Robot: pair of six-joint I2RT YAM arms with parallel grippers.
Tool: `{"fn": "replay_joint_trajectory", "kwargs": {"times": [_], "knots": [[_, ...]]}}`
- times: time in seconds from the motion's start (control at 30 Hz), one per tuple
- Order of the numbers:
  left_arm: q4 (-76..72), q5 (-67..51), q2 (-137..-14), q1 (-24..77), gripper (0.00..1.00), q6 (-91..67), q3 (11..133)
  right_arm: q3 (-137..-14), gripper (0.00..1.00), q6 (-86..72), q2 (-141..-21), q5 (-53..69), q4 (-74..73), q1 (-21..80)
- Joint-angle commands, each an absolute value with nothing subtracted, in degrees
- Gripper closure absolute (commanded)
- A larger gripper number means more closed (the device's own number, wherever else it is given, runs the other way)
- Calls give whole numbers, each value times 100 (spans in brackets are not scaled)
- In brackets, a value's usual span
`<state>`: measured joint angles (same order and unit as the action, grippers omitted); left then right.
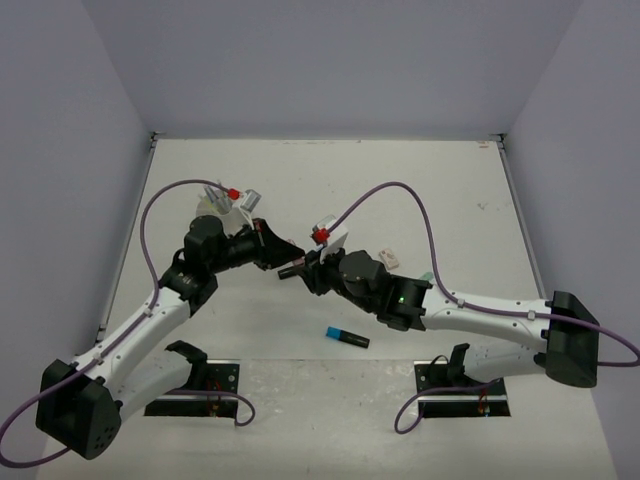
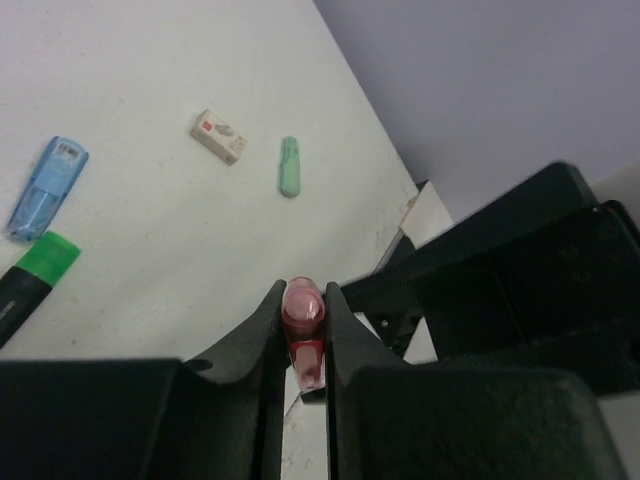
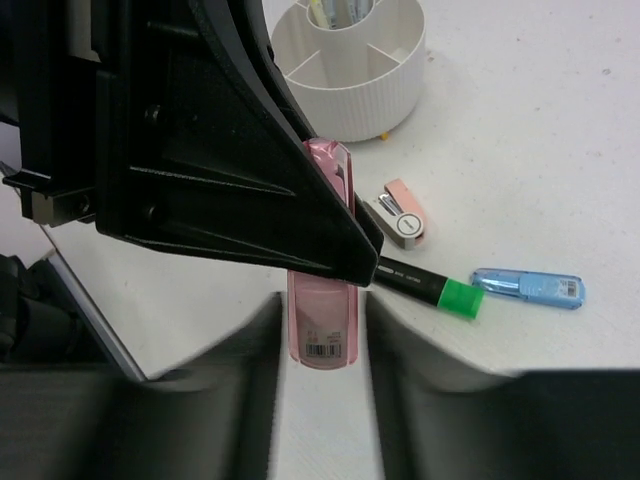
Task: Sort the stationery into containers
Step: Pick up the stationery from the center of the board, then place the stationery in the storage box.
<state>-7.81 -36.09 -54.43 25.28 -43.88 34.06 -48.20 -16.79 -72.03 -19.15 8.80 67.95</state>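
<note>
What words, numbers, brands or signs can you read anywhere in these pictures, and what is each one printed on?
No text can be read clearly.
Barcode label on the pink marker: digits too small to read.
Red mark and dark print on the eraser: blurred.
Barcode-like label at the end of the blue marker: too small.
Faint white print on the black highlighter: too small.

left gripper (image 2: 303, 292): fingers pressed on both sides of pink marker (image 2: 304, 312), end-on to camera | table (image 2: 150, 60): blue marker (image 2: 45, 187) just beside green-tipped black highlighter (image 2: 35, 270); eraser (image 2: 218, 136) near mint marker (image 2: 289, 166) | right side: black housing (image 2: 520, 270) close behind the grip
</note>
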Motion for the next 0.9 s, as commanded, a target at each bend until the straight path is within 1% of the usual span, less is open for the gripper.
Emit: {"fn": "replay_joint_trajectory", "kwargs": {"times": [0.0,0.03,0.07,0.1,0.13,0.17,0.23,0.3,0.37,0.43,0.53,0.6,0.63,0.73,0.87], "knots": [[-57,-2377,-5287,2478,100,-3515,4066,-4992,27,-1728,-7251,-2295,962,6824],[496,-1612,-5308,2463,100,-3129,4264,-4987,2,-1784,-7248,-2537,878,6783],[961,-679,-5356,2444,100,-2773,4549,-4968,1,-1816,-7216,-2653,749,6707],[997,-495,-5383,2432,100,-2703,4582,-4908,1,-1854,-7197,-2657,700,6687],[1184,680,-5415,2342,100,-2246,4773,-4742,1,-1908,-7062,-2660,677,6555],[1069,1472,-5430,2159,100,-1782,4804,-4543,1,-1931,-6871,-2499,677,6393],[662,1864,-5409,1680,100,-1304,4735,-4239,1,-1996,-6556,-2163,817,6138],[164,1755,-5518,759,100,-1328,4686,-3965,1,-2022,-6210,-1844,959,5907],[-512,1445,-5830,267,100,-1455,4662,-3788,1,-2053,-5889,-1574,1005,5833],[-876,890,-6150,-313,100,-1322,4773,-3747,1,-2034,-5721,-1440,984,5827],[-1423,-501,-6630,-1210,100,-1659,4951,-3660,1,-2062,-5438,-1199,940,5827],[-1782,-1483,-7051,-1499,100,-1797,5031,-3582,1,-2058,-5269,-1024,1004,5827],[-1824,-1757,-7300,-1554,100,-1787,5123,-3549,1,-2045,-5191,-931,1031,5823],[-2044,-2431,-7817,-1570,100,-1717,5262,-3507,1,-1991,-5068,-740,1049,5824],[-2186,-2928,-8181,-1573,100,-1679,5338,-3495,1,-1977,-4972,-612,1049,5827]]}}
